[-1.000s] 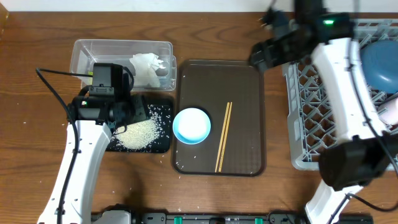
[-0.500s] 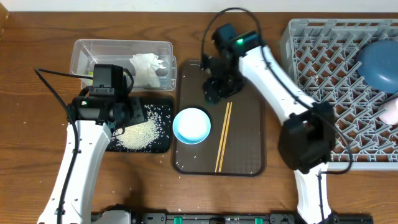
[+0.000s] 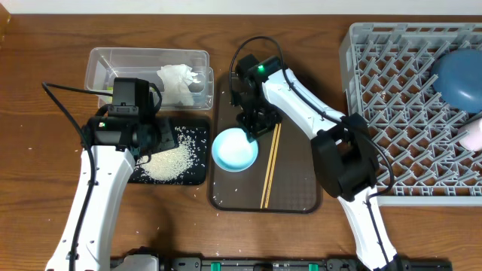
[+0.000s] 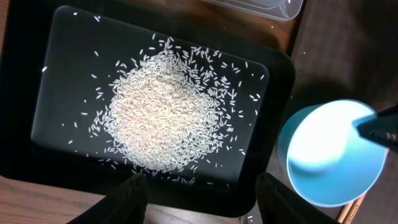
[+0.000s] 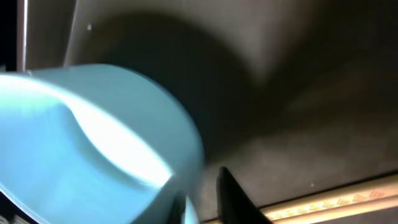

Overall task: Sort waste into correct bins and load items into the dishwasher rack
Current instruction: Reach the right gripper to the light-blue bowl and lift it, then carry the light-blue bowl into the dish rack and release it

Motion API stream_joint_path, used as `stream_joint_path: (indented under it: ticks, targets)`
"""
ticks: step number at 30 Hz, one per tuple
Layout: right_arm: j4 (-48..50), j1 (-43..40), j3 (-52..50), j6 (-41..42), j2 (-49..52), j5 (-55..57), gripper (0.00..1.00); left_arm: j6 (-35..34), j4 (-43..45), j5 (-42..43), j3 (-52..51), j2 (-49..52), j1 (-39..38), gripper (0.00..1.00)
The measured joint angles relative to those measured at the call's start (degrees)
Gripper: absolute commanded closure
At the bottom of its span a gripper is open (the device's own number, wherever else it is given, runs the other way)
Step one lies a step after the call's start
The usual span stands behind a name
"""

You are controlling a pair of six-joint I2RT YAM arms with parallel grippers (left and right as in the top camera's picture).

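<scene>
Right gripper (image 3: 252,128): jaws closing on the far right rim of the pale blue-white bowl (image 3: 235,149), which sits on the brown tray (image 3: 294,105) beside the chopsticks (image 3: 269,165)
Left gripper (image 4: 205,190): jaws apart, holding nothing, over the black tray (image 4: 37,168) with its rice heap (image 4: 161,124)
Grey rack (image 3: 392,98): holds the blue plate (image 3: 459,75) and a pinkish cup (image 3: 473,135)

One clear tub (image 3: 102,60); one black tray (image 3: 198,172); one brown tray (image 3: 297,150); one grey rack (image 3: 392,113); one blue bowl (image 3: 235,150); one plate (image 3: 458,75); one pink cup (image 3: 472,134); two chopsticks (image 3: 269,177); one tissue (image 3: 178,79); one rice heap (image 3: 167,162).
</scene>
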Motion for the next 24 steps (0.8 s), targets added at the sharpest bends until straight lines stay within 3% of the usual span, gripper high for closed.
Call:
stream_joint_path:
  ticks: [13, 19, 24]
  targets:
    - [1.0, -2.7, 0.1, 0.3, -0.3, 2.6, 0.99, 0.0, 0.0, 0.0, 0.0, 0.0, 0.0, 0.41]
    - [5.9, -12.3, 0.2, 0.3, -7.9, 9.6, 0.99, 0.0, 0.1, 0.0, 0.0, 0.0, 0.0, 0.41]
    - [13.7, -22.6, 1.7, 0.3, -19.4, 23.7, 0.99, 0.0, 0.4, 0.0, 0.0, 0.0, 0.0, 0.41]
